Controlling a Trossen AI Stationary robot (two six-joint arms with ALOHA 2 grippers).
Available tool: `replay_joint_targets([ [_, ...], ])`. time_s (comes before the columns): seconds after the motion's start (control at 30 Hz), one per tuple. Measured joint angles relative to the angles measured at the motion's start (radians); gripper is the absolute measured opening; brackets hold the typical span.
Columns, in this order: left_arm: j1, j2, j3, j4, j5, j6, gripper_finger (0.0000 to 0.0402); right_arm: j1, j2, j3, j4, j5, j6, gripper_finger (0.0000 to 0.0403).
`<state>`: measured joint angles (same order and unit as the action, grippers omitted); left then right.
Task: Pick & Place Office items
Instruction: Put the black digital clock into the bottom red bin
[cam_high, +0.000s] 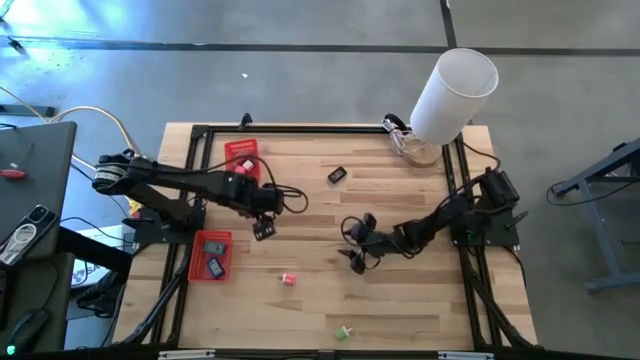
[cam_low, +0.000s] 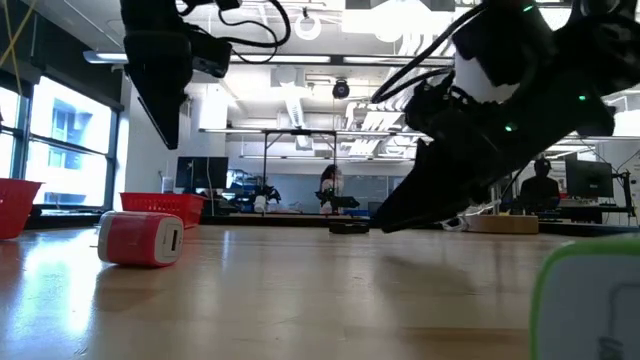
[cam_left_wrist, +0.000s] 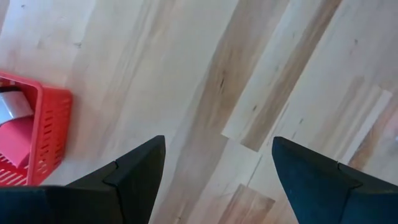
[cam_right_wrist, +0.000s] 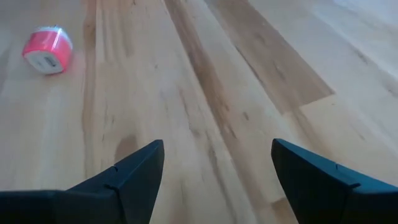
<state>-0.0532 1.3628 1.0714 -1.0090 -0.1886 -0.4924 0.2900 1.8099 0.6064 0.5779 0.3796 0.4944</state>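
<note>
1. Overhead, the wooden desk (cam_high: 300, 200) carries two red mesh baskets: the near basket (cam_high: 210, 256) lies at the desk's left edge, and the far basket (cam_high: 243, 158) lies beyond it toward the back.
2. Left hand (cam_high: 264, 229) hangs just right of the near basket, released, its two dark fingers (cam_left_wrist: 134, 174) spread with only bare wood between them.
3. Right hand (cam_high: 358, 260) sits well right of the near basket, past the desk's middle, likewise released and gripping nothing; its fingers (cam_right_wrist: 140, 171) frame bare wood.
4. Pink-and-white item (cam_high: 288, 279) lies on the desk between the near basket and the right hand, a little nearer the front edge; the right wrist camera shows it well ahead of that hand.
5. Green item (cam_high: 343, 332) rests close to the front edge, right of the near basket.
6. Black item (cam_high: 337, 175) lies toward the back, right of the far basket.
7. Both baskets already hold small pieces, too small to tell apart.
8. White cylinder (cam_high: 452, 92) leans over the back right corner.
</note>
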Motion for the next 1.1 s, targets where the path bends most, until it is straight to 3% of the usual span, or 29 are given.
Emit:
replay_joint_targets([
  [0.2, -0.016, 0.0, 0.0, 0.0, 0.0, -0.007, 0.0287, -0.036, 0.0, 0.0, 0.001, -0.127, -0.032, 0.0285],
  [0.43, -0.001, 0.0, 0.0, 0.0, 0.002, -0.013, 0.0287, -0.05, 0.0, 0.0, 0.004, -0.132, -0.055, 0.0288],
  [0.67, 0.001, 0.0, 0.0, 0.002, 0.002, -0.013, 0.0287, -0.057, 0.0, 0.0, 0.003, -0.176, -0.063, 0.0316],
  [0.83, -0.005, 0.0, 0.0, 0.003, 0.001, -0.013, 0.0287, -0.054, 0.0, 0.0, 0.0, -0.287, -0.096, 0.0345],
  [1.1, -0.005, 0.0, 0.0, 0.003, 0.001, -0.013, 0.0287, -0.054, 0.0, 0.0, 0.0, -0.285, -0.099, 0.0353],
])
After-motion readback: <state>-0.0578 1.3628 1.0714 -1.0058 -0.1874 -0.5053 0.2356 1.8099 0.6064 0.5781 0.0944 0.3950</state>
